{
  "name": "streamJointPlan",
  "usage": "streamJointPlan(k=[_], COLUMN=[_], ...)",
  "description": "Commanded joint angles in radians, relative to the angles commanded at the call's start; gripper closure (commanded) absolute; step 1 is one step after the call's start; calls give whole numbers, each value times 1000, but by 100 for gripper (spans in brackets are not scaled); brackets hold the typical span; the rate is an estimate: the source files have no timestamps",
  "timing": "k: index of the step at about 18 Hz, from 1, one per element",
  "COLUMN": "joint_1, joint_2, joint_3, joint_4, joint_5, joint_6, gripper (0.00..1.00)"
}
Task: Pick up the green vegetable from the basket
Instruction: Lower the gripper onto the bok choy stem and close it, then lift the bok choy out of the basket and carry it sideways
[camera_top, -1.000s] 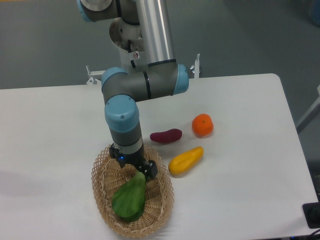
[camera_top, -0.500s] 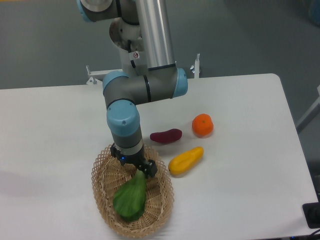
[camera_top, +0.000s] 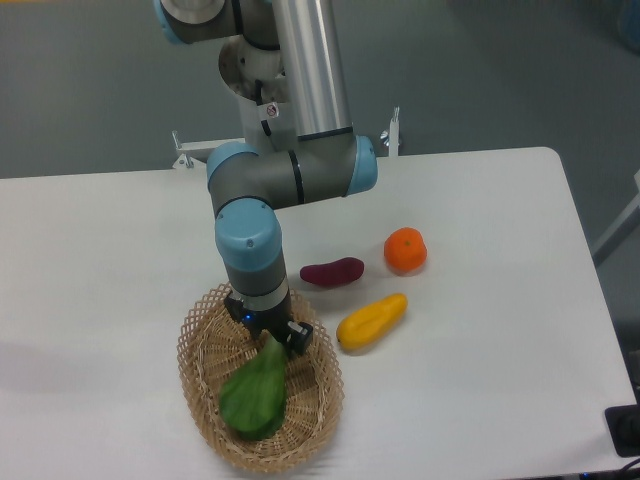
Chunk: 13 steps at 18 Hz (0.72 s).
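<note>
Closing on the narrow upper end of the green vegetable (camera_top: 254, 397), with the jaws coming together around it just under the gripper (camera_top: 272, 340). Compared with a second ago, moved a little: arm nudged slightly rightward at the wrist, vegetable swung so the leaf now sits further left and a touch lower in the picture, and the basket (camera_top: 318, 402) dragged leftward with it, its rim now reaching further left on the surface (camera_top: 500, 360). Still inside the basket, leaf lying over the woven floor; no clear gap under it yet, though hard to tell from this angle. Probably just before the lift, with grip not yet secured and the vegetable not yet free. Basket shifting along suggests the leaf is catching on the weave, so likely needs a straight upward pull. Purple vegetable (camera_top: 332, 271), yellow vegetable (camera_top: 372, 321) and orange (camera_top: 405, 250) unmoved, well clear to the right.
</note>
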Motion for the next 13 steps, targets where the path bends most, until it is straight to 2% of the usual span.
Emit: streamJointPlan(k=[5, 10, 13], joint_1=[23, 60, 118], joint_2=[18, 58, 100], joint_3=[12, 43, 95], joint_4=[0, -3, -17], joint_5=[-6, -23, -127], joint_6=[0, 5, 5], gripper=[83, 84, 84])
